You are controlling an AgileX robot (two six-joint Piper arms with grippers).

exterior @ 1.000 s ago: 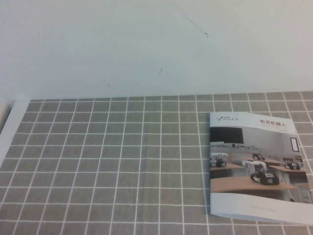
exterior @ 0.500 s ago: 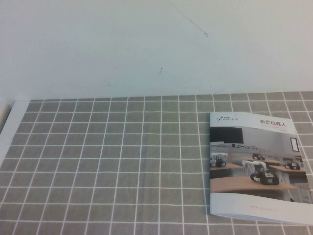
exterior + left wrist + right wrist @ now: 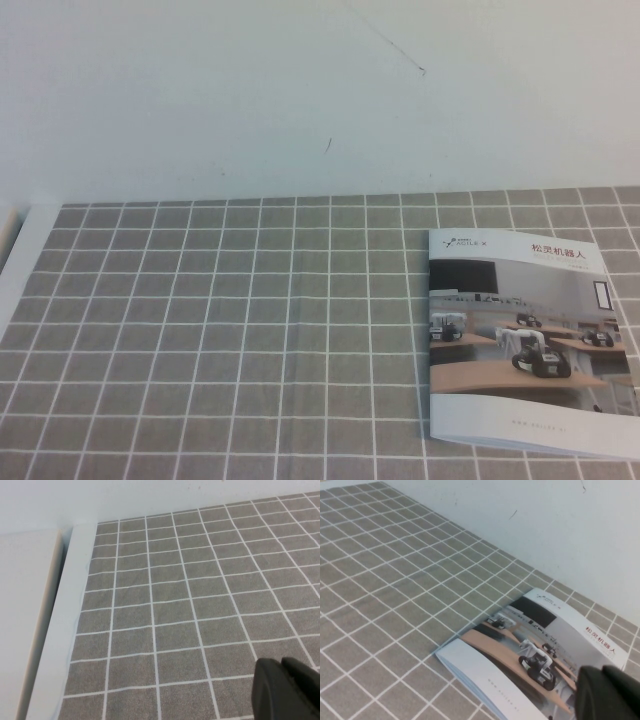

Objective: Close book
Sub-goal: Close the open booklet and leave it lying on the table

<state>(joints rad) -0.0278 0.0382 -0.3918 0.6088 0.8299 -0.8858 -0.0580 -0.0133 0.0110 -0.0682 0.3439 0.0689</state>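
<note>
High view has neither arm in it, just the book [image 3: 525, 340] lying flat on the right side of the checked cloth [image 3: 250, 330] covering the surface, near the front edge. Honestly it looks shut already, cover flat on the pages, so I'd call the task done or nearly.

Its long axis runs away from the robot, spine toward the middle. The right gripper [image 3: 610, 692] only pokes into a corner of its own wrist view, right by the book, so that's the arm for any last press. The left gripper [image 3: 287, 690] hangs over bare cloth toward the left edge, well apart from the book. Can't tell how wide either set of jaws is.
</note>
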